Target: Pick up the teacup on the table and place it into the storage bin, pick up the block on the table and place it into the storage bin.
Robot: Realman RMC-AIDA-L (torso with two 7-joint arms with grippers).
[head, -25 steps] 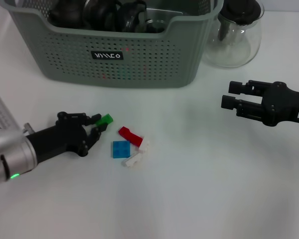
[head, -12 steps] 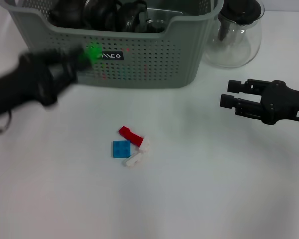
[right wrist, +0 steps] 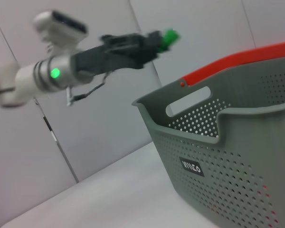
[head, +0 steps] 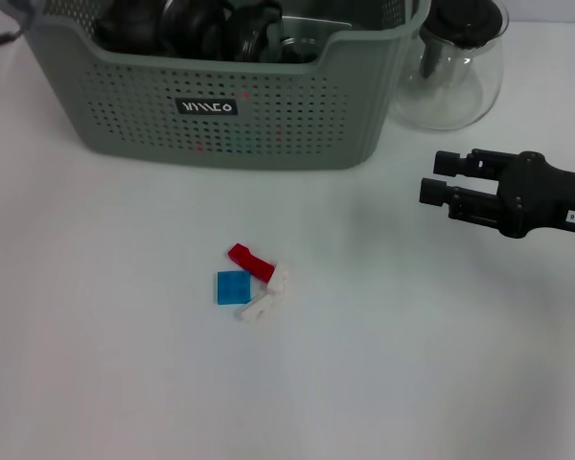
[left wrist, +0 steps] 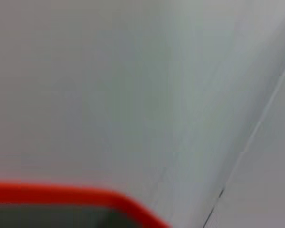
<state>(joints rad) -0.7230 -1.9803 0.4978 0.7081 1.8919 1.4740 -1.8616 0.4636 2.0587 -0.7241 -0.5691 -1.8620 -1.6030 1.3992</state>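
The grey-green storage bin [head: 268, 115] stands at the table's back and also shows in the right wrist view [right wrist: 237, 156]. Dark ware [head: 201, 29] lies inside it. My left gripper [right wrist: 159, 42] is out of the head view. The right wrist view shows it raised high beside and above the bin's end, shut on a small green block [right wrist: 169, 36]. Red [head: 249, 261], blue [head: 233, 287] and white [head: 262, 297] blocks lie together on the table in front of the bin. My right gripper [head: 433, 179] hovers open and empty at the right.
A clear glass teapot [head: 455, 67] with a dark lid stands right of the bin, behind my right gripper. The bin's back rim is red and also shows in the left wrist view [left wrist: 61, 194].
My left gripper lifted the green block off the table beside the other blocks, swept up past the bin's front and left the head view at the top left. The right arm barely moved.
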